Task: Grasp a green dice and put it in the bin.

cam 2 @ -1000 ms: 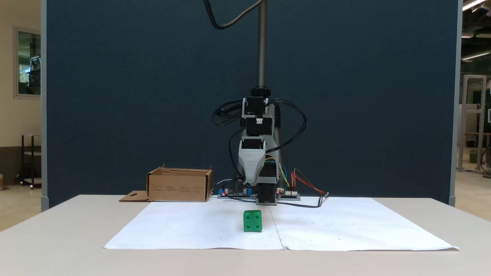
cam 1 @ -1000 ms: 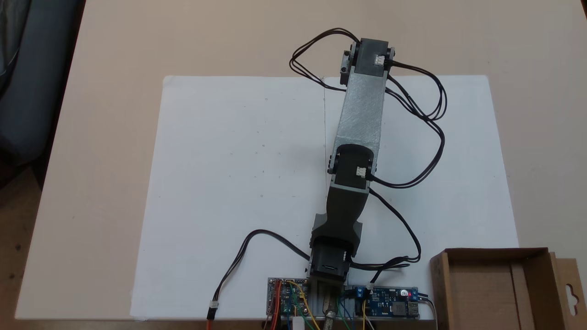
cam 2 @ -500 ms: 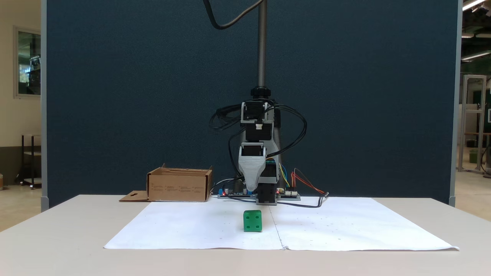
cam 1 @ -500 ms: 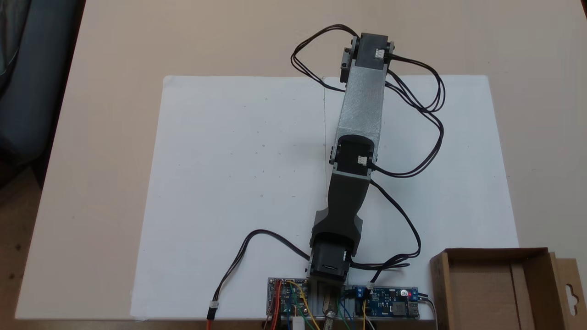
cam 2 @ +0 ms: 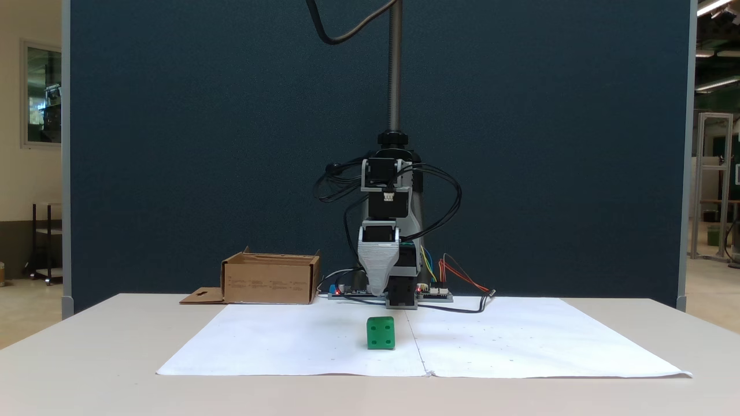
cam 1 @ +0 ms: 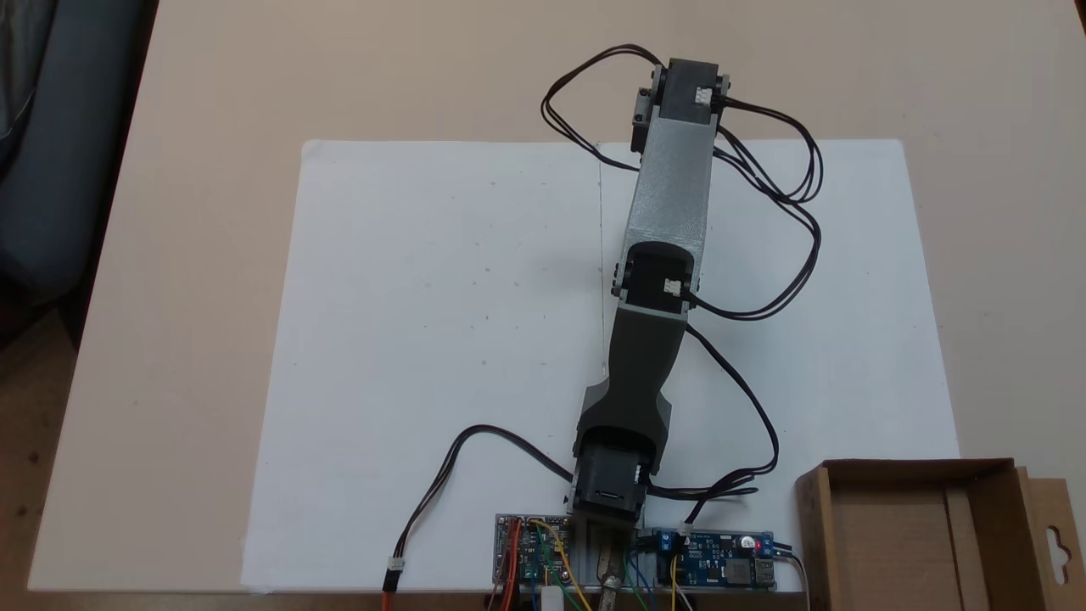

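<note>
- You see the dice (cam 2: 380,333) resting on the white paper (cam 2: 289,341) on the tabletop (cam 2: 87,358), near the paper's centre seam, a four-pip face toward the front camera.
- The tool (cam 2: 376,287) hangs above and behind the dice, apart from it. Its grey tapered jaw points down; you cannot tell whether it stands wide or narrow, since a single tip shows.
- From above, the arm (cam 1: 670,195) reaches across the paper and covers the dice.
- The bin (cam 1: 916,543) sits by the arm base, at the lower right from above, open side up, its flap (cam 1: 1056,530) spread outward. It is well apart from the dice.
</note>
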You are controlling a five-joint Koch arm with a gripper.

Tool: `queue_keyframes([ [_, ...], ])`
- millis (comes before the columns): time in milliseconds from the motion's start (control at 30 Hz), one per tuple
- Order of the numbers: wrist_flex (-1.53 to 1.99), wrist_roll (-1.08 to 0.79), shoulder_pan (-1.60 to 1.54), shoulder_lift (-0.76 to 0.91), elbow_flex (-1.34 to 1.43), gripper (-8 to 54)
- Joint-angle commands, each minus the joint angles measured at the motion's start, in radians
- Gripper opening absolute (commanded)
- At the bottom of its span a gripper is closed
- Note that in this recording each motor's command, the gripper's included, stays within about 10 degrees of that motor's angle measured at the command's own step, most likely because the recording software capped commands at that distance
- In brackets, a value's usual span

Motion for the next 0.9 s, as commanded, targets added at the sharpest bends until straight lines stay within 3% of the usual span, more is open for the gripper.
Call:
queue_keyframes([
  [0,0.071,-0.074,0.014,0.025,-0.032,48.4],
  [867,-0.129,-0.064,-0.031,0.021,0.117,48.4],
])
